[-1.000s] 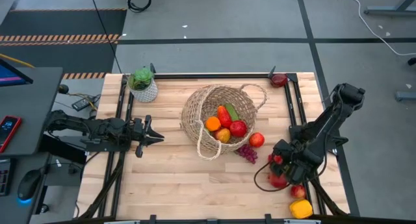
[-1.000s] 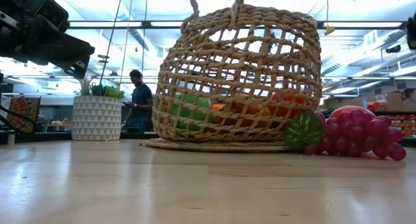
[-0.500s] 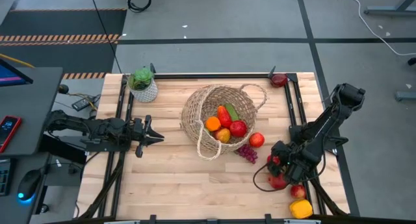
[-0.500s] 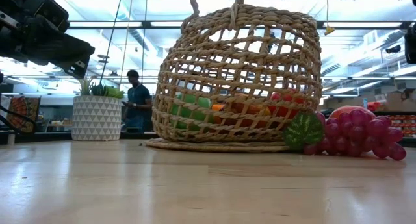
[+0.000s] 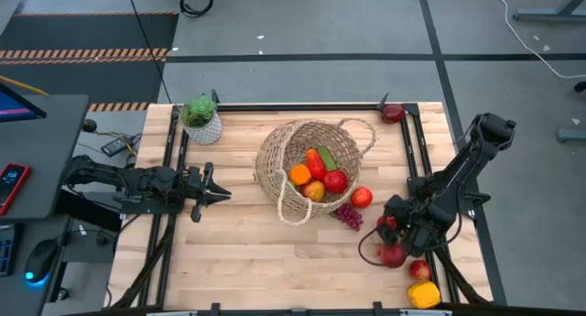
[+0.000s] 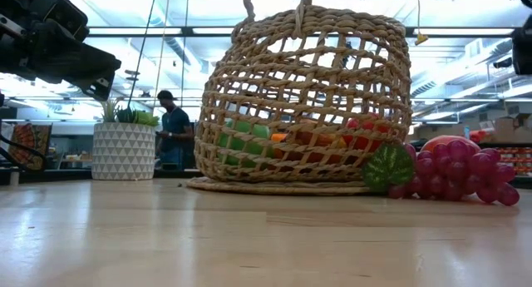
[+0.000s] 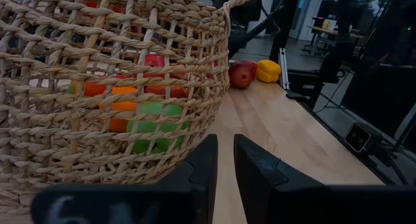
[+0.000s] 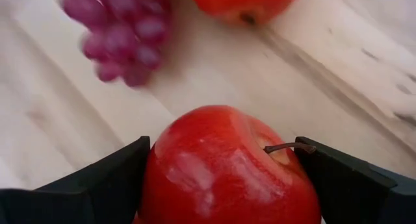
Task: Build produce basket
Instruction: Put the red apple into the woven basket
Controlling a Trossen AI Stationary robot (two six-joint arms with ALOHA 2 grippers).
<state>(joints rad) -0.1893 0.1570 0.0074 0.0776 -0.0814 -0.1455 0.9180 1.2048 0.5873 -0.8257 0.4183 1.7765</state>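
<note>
The wicker basket sits on the middle of the table and holds an orange, red and green produce. A red apple and purple grapes lie on the table just to its right. My right gripper points steeply down near the table's right near corner, its fingers around another red apple. My left gripper hovers shut at the table's left, level, pointing at the basket. My right gripper has the red apple between its two fingers, which lie against the apple's opposite sides. The fingers come from above, slanting down. The apple's stem points sideways toward one finger. The apple is just lifting off the table.
A small red apple and a yellow pepper lie by the table's near right corner. A white pot with a green plant stands at the far left. A dark red fruit sits at the far edge. A person stands beyond the table.
My right gripper has turned a little over the red apple, which is now moving with it off the table. The person in the room behind has shifted slightly.
</note>
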